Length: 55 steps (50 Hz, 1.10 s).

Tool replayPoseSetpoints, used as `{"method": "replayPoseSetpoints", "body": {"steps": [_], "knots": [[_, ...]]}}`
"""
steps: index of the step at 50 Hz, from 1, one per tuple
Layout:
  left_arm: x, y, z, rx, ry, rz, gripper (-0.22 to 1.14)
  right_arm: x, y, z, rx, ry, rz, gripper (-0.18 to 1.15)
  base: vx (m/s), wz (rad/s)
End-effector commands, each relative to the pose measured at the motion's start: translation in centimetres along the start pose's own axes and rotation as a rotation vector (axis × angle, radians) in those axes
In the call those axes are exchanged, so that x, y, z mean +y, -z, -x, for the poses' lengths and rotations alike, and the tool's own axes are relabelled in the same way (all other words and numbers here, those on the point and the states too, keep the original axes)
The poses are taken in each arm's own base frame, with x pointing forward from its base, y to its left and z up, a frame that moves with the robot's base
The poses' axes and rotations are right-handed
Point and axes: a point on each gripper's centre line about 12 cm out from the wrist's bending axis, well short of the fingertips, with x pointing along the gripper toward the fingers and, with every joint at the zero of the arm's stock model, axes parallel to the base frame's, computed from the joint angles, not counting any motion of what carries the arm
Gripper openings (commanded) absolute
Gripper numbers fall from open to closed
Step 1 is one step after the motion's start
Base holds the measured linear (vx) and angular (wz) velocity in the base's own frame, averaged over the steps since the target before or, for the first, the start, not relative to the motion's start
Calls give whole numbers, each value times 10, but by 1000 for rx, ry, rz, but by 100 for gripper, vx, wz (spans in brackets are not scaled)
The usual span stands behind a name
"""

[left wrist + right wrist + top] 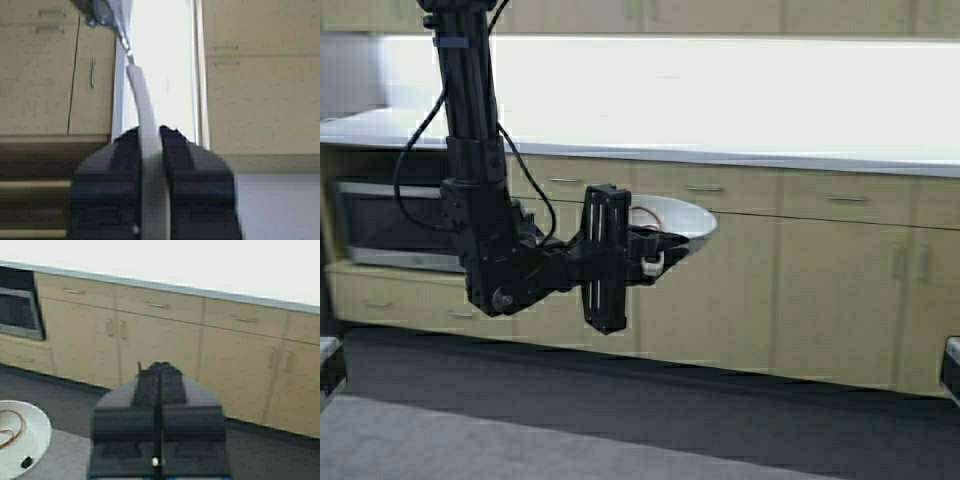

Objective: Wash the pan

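Note:
My left gripper (655, 255) is shut on the pan (678, 216), a small white round pan, and holds it in the air in front of the cabinets, tilted, with a red squiggle just showing inside. In the left wrist view the pan (141, 100) runs edge-on as a thin white strip between the shut jaws of the left gripper (150, 132). My right gripper (160, 366) is shut and empty, held low and pointing at the cabinets. The right wrist view shows the pan (22, 437) off to one side, its red squiggle visible.
A long white counter (720, 150) tops a row of beige cabinets and drawers (820, 280). A steel built-in oven (390, 225) sits at the left under the counter. A dark floor (720, 410) lies between me and the cabinets.

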Motion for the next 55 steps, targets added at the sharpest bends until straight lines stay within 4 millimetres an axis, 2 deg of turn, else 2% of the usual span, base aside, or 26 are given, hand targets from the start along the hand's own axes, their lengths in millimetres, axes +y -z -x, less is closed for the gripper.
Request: {"method": "replayPoseSetpoints", "body": {"steps": [1,20,55], "knots": [[-26,-2,-11,2,87,-36,2,-1,-5,-4,-6,1,-3,7,11,60],[-24,2,-7,32,72,-36,2,0,-2,-4,2,0,-6,7,10,56],[-23,3,-5,31,73,-52,2,0,-12,-3,-34,0,-4,7,10,63]]}}
